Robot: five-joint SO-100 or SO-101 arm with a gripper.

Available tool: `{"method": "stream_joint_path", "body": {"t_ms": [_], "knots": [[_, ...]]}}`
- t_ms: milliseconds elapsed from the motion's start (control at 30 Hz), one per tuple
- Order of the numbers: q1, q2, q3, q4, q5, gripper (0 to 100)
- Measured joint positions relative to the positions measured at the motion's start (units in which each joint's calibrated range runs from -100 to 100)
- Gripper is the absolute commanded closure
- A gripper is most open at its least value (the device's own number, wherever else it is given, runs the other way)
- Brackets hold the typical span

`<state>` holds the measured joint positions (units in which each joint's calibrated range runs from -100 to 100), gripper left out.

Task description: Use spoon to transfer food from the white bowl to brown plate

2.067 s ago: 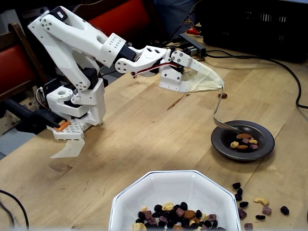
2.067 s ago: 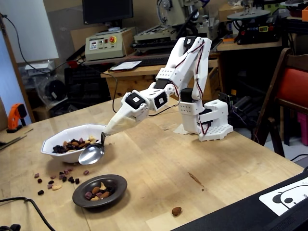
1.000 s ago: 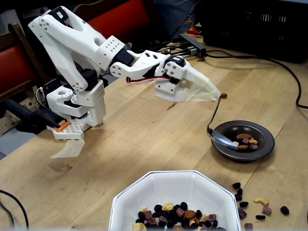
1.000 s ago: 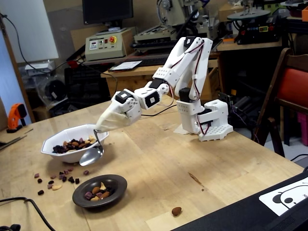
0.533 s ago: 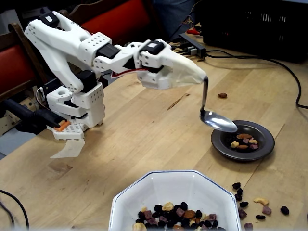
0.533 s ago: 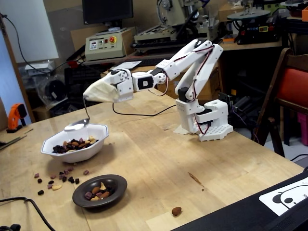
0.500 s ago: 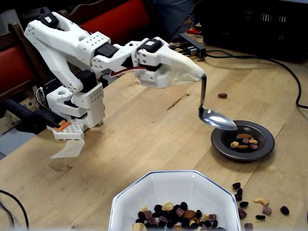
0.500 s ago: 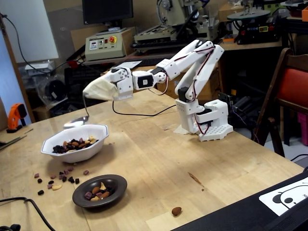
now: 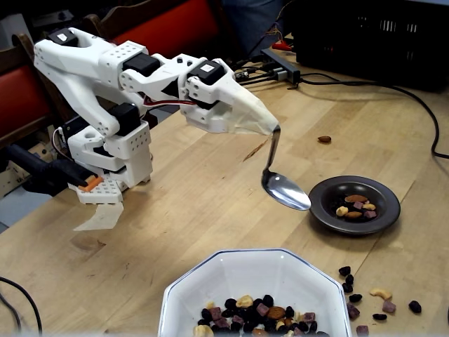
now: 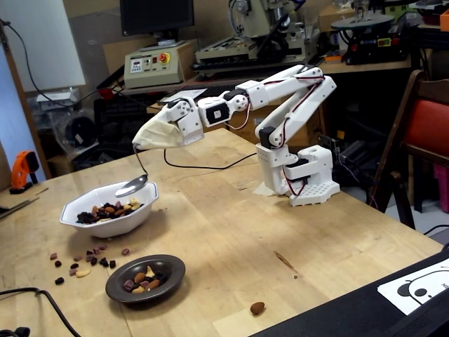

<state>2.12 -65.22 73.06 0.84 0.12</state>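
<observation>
Spoon [image 9: 285, 191] shifted bowlward, fingers [image 10: 140, 144] hidden (covered)

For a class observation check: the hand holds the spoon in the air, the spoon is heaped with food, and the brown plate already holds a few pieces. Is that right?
Not quite. The hand holds the spoon in the air, but its bowl is empty and shiny, as the fixed view from behind the white bowl shows. The brown plate does hold a few pieces.

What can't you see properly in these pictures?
- Gripper: a cloth cover hides its fingers in both fixed views, so open or shut is unclear.
- White bowl: its near side is cut off by the bottom edge in a fixed view.
- Spoon: too small in a fixed view to tell whether it carries food.
</observation>
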Motion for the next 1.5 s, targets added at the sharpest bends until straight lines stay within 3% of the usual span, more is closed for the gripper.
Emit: {"method": "stream_joint_path", "body": {"t_ms": [467, 967, 1500], "knots": [[0.0, -19.4, 0.3, 12.5, 0.0, 97], [0.0, -20.7, 11.4, 12.9, -0.2, 97], [0.0, -33.5, 20.1, 12.9, 0.0, 98]]}}
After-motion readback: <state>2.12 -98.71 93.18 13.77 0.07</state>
